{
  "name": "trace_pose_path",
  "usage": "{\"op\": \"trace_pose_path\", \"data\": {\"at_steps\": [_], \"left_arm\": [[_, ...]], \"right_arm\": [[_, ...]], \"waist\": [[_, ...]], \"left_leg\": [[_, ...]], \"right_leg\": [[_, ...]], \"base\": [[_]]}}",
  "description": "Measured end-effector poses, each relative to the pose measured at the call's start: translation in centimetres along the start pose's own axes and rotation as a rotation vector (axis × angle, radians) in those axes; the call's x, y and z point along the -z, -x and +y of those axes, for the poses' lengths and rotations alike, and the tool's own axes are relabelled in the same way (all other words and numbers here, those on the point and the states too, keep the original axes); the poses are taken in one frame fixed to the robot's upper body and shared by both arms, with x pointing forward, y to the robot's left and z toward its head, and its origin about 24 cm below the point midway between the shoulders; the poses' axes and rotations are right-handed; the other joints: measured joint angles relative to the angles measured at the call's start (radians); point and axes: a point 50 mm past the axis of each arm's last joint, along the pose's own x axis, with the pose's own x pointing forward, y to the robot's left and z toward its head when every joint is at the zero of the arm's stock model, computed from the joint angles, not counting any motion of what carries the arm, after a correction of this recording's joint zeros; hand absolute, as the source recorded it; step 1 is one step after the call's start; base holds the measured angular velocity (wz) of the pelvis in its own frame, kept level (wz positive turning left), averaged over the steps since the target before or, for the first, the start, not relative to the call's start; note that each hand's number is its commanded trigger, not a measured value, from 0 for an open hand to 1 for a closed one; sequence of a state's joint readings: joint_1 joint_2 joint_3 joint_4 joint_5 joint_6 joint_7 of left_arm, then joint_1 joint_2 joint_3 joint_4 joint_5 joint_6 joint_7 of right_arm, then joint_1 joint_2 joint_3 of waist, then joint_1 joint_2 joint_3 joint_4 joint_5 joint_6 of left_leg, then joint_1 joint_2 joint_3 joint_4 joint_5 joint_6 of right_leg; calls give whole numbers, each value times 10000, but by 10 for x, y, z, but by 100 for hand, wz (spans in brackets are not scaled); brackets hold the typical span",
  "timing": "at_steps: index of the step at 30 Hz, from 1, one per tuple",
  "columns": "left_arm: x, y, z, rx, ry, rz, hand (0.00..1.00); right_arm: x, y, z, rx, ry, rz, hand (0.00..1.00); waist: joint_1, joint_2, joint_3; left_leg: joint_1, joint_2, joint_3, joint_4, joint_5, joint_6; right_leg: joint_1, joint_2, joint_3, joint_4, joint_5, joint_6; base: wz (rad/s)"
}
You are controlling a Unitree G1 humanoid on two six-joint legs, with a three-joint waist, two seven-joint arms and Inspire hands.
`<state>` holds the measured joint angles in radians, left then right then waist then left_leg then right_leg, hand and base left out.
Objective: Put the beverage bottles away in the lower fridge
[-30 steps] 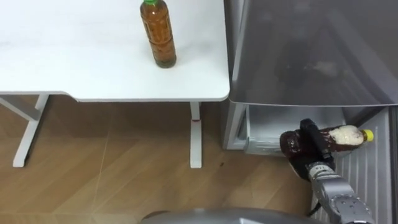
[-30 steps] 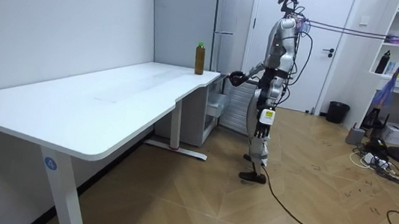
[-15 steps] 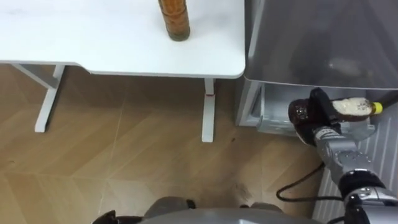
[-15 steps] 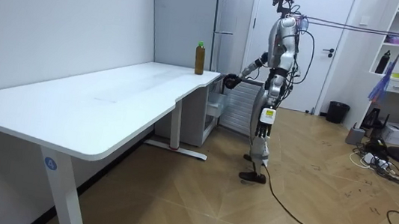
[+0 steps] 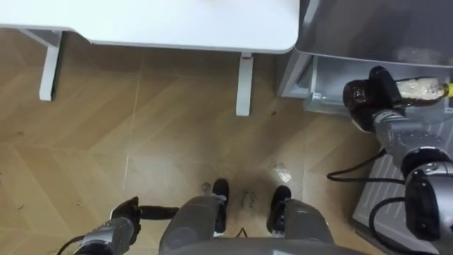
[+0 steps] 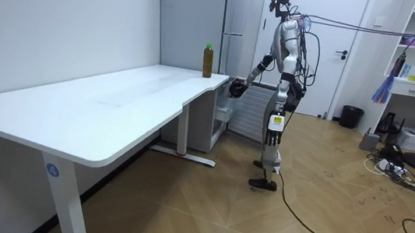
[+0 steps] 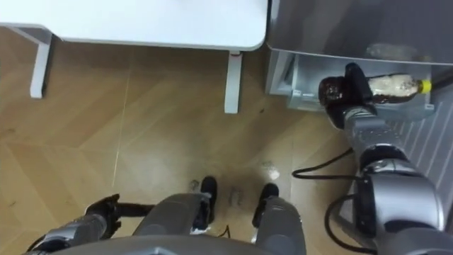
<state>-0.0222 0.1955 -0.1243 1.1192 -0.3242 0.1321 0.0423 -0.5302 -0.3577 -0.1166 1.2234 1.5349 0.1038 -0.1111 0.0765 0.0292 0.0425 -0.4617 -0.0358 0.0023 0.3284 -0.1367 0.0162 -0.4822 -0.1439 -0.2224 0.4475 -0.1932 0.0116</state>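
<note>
Fingers of the left hand (image 5: 124, 212) hang low at the robot's left side above the wooden floor (image 5: 106, 127), and we read them as loosely straight with nothing in them. Further up and to the right we see the near edge of the white table (image 5: 177, 28), its leg (image 5: 244, 85) standing just beside the grey fridge (image 5: 368, 28). In the room view the green-capped bottle (image 6: 208, 60) stands upright on the table's far corner, near the fridge and well apart from both hands. Under the fridge's closed upper part we find the lower compartment (image 5: 318, 74) open, its pale inside showing. In front of that opening the right hand (image 5: 383, 83) is curled firmly round the yellow-capped bottle (image 5: 419, 86), which lies on its side in the grip: its dark base points left, its pale label and cap point right. We cannot tell whether the bottle is inside the compartment or just at its mouth. The room view shows the robot standing upright beside the fridge at the table's end, right arm stretched toward the fridge's lower part.
</note>
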Motion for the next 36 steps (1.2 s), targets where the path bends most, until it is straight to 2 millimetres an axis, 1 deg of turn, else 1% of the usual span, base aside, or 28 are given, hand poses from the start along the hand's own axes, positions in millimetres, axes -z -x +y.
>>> {"op": "trace_pose_path", "data": {"at_steps": [1,3,6,7,9,10,13,15,16,17,19,23,28,29,30,31,36], "left_arm": [[-5,0,-1,-58,-18,-141,0],[-12,-1,-3,-65,-178,-294,0],[-13,-1,-3,-86,-205,-377,0],[-14,-1,-3,-126,-238,-449,0],[-15,-1,-4,-192,-412,-588,0],[-17,-1,-4,-221,-466,-650,0],[-19,-1,-1,-315,-588,-824,0],[-16,-1,2,-384,-542,-702,0],[-13,-1,3,-420,-503,-560,0],[-11,-1,4,-452,-485,-454,0],[-9,-1,3,-440,-549,-385,0],[-5,-1,3,-422,-702,-265,0],[-4,-1,2,-388,-805,-255,0],[-3,-1,2,-391,-805,-244,0],[-3,-1,2,-393,-805,-243,0],[-3,-1,2,-399,-805,-245,0],[-3,-1,2,-460,-772,-251,0]], "right_arm": [[-5,0,5,-94,-112,-125,100],[-12,0,11,-72,-132,-278,100],[-14,0,14,80,107,-330,100],[-15,0,18,-13,227,-362,100],[-18,0,25,-151,397,-455,100],[-21,1,31,-276,483,-550,100],[-28,3,50,-677,469,-728,100],[-31,4,60,-774,479,-837,100],[-32,5,69,-842,504,-905,100],[-34,7,77,-957,475,-979,100],[-40,9,86,-1110,471,-1122,100],[-43,10,87,-896,639,-1254,100],[-46,11,89,-743,763,-1359,100],[-46,11,90,-672,760,-1378,84],[-47,11,90,-641,752,-1387,2],[-47,11,90,-578,738,-1410,0],[-48,12,91,-414,641,-1458,0]], "waist": [[20,-44,38],[35,-48,60],[82,-67,76],[75,-78,90],[82,-84,93],[77,-91,97],[91,-112,110],[91,-106,107],[79,-105,107],[74,-105,107],[106,-101,105],[89,-94,111],[86,-93,110],[87,-91,108],[86,-90,108],[82,-90,107],[86,-70,96]], "left_leg": [[-246,-69,27,4,90,25],[-541,-139,64,21,165,68],[-680,-209,124,51,200,112],[-774,-249,137,53,234,130],[-941,-295,192,44,295,160],[-1077,-304,212,59,328,184],[-1421,-318,273,147,360,209],[-1515,-324,266,186,365,208],[-1542,-337,269,188,365,209],[-1549,-388,269,184,366,210],[-1538,-448,265,184,370,216],[-1549,-491,264,169,388,246],[-1559,-534,285,177,417,292],[-1559,-550,288,181,422,299],[-1559,-562,290,181,424,303],[-1559,-589,290,185,428,310],[-1585,-615,320,269,432,318]], "right_leg": [[-329,-108,18,192,-20,6],[-693,-214,37,369,-26,12],[-893,-307,81,510,-40,35],[-1025,-331,151,568,-56,55],[-1251,-397,194,650,-59,63],[-1433,-464,212,752,-67,75],[-1814,-508,279,901,-60,79],[-1892,-513,266,927,-53,77],[-1947,-524,279,953,-52,77],[-1998,-559,277,1024,-56,79],[-2008,-610,268,1096,-101,92],[-2077,-736,281,1260,-155,142],[-2095,-801,274,1309,-165,154],[-2106,-819,278,1335,-174,162],[-2116,-833,284,1360,-184,167],[-2132,-859,301,1414,-219,179],[-2145,-914,284,1496,-253,183]], "base": [[8],[8],[0],[0],[0],[0],[1],[2],[0],[0],[7],[5],[1],[0],[5],[5],[1]]}}
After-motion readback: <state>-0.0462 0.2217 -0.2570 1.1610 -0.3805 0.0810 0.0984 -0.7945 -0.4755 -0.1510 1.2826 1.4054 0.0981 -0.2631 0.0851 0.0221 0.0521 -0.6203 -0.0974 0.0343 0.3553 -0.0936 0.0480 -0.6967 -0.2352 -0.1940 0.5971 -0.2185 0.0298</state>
